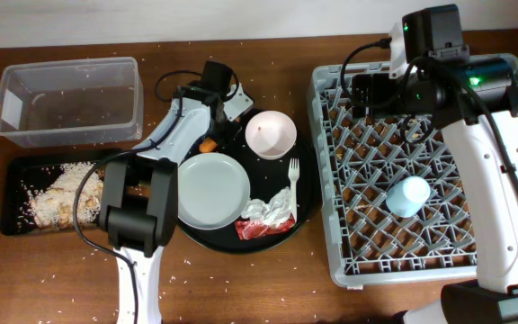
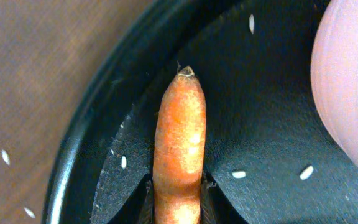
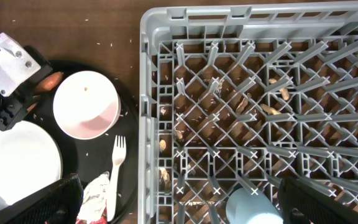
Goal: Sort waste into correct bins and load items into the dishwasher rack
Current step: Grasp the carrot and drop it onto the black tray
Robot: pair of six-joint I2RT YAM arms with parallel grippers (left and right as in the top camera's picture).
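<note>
Here our left claw (image 2: 178, 204) squeezes the orange carrot (image 2: 180, 137), which lies close to the rim of the round black tray (image 2: 79, 155). The white bowl (image 2: 347, 81) is just beside. Our right claw (image 3: 188, 202) hangs wide open over the grey rack (image 3: 144, 93), with bare grid around the blue cup (image 3: 250, 210).

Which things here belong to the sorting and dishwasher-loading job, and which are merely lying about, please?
Job: orange carrot, crumpled white napkin, red wrapper, rice scraps, clear tub, shallow black tray, grey plate, white bowl, light-blue cup, white fork, dishwasher rack.
Lying about: round black tray, wooden table.
</note>
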